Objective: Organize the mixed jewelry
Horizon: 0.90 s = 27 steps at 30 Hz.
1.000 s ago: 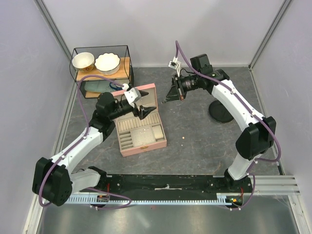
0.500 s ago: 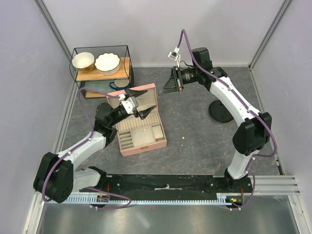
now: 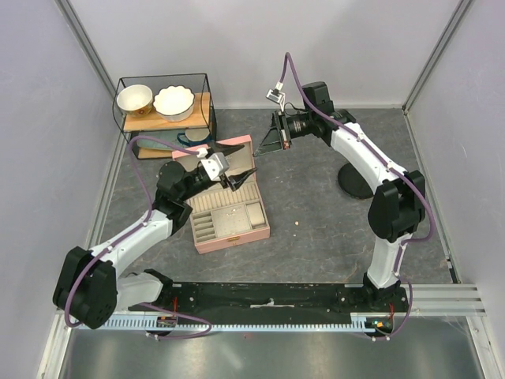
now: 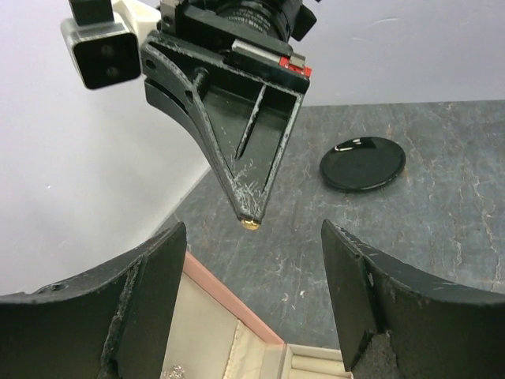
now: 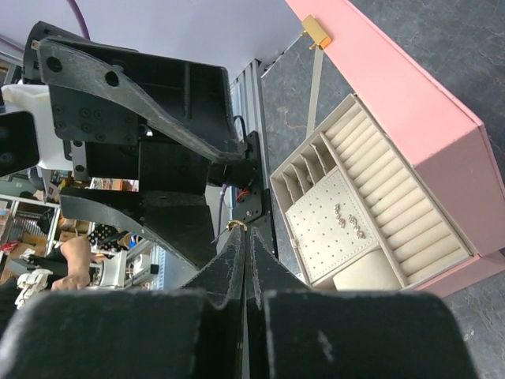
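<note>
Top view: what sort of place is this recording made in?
Probably a walled robot test cell, not a home: plain pale panels enclose a grey table, two arms are bolted to a rail, and a pink jewelry box looks staged.

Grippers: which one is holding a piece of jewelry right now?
The right gripper: its jaws are shut on a small gold piece at the tips. The left gripper stands wide open and empty.
</note>
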Motion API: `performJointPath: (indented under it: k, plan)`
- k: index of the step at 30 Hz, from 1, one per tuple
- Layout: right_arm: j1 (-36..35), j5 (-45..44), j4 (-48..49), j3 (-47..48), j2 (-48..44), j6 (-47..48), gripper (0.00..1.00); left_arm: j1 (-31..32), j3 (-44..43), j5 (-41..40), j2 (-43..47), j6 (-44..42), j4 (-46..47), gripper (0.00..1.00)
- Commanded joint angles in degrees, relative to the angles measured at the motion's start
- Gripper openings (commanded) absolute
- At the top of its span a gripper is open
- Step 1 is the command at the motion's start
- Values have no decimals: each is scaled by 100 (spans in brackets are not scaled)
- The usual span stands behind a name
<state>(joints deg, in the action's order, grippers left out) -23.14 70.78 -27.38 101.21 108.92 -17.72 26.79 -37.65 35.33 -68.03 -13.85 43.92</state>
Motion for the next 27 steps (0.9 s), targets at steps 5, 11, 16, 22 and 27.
performJointPath:
  k: [5,11,16,22,27]
  plan:
    - [-7,401,329,198,-143,-162,0,99,-76,-149,9,-628,54,74]
    - [-7,436,628,-83,-275,-382,0,99,-41,-149,-26,-663,178,72]
    - [2,445,865,-207,-337,-593,0,108,-14,-106,-26,-672,257,65]
    - [-24,436,971,-286,-337,-672,0,108,-15,-27,-52,-663,292,57]
    - [-42,454,1024,-338,-354,-707,0,116,-14,35,-79,-681,301,52]
